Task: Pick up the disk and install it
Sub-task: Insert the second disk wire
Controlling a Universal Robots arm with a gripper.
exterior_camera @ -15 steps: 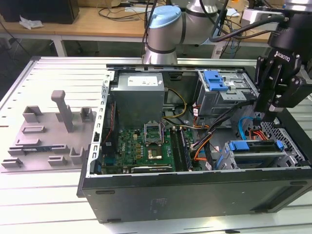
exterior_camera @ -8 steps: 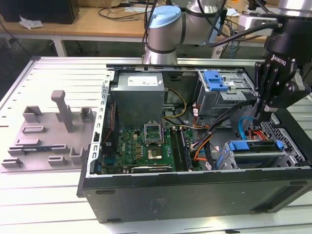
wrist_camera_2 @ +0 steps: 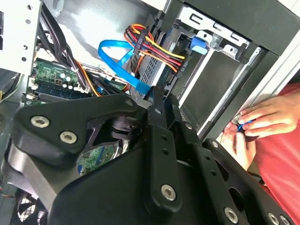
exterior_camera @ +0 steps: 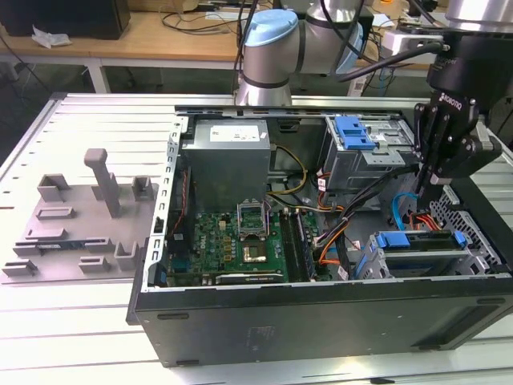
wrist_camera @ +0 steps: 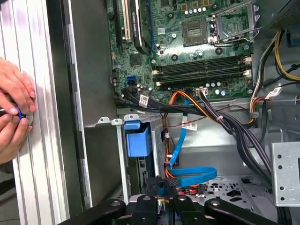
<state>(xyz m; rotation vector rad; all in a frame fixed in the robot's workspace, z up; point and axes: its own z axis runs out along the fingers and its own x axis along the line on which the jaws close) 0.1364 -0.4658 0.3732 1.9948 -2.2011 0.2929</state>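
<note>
The disk [exterior_camera: 421, 240] sat in the lower cage at the front corner of the open case [exterior_camera: 321, 325], on the exterior view's right, its blue bracket lying level along the top of the cage. The hand [exterior_camera: 431, 186] hung just above and behind it, pointing down into the case, its fingers drawn narrow and close together with nothing seen between them. A blue cable [exterior_camera: 398, 210] looped beside the hand, and a bundle of red, yellow and black wires [wrist_camera_2: 157, 44] ran into the cage in the second wrist view. Farther back stood the upper drive cage with its blue clip [exterior_camera: 353, 132]. The motherboard [exterior_camera: 232, 241] lay on the case floor, towards the exterior view's left, with the grey power supply [exterior_camera: 228, 160] behind it. The case rested on a slotted metal surface [exterior_camera: 80, 321], which also carried a grey plastic fixture [exterior_camera: 80, 216], close beside the case on the exterior view's left. In both wrist views a person's fingers [wrist_camera: 16, 89] pinched a small blue object at the edge of the surface, just outside the case wall.
</note>
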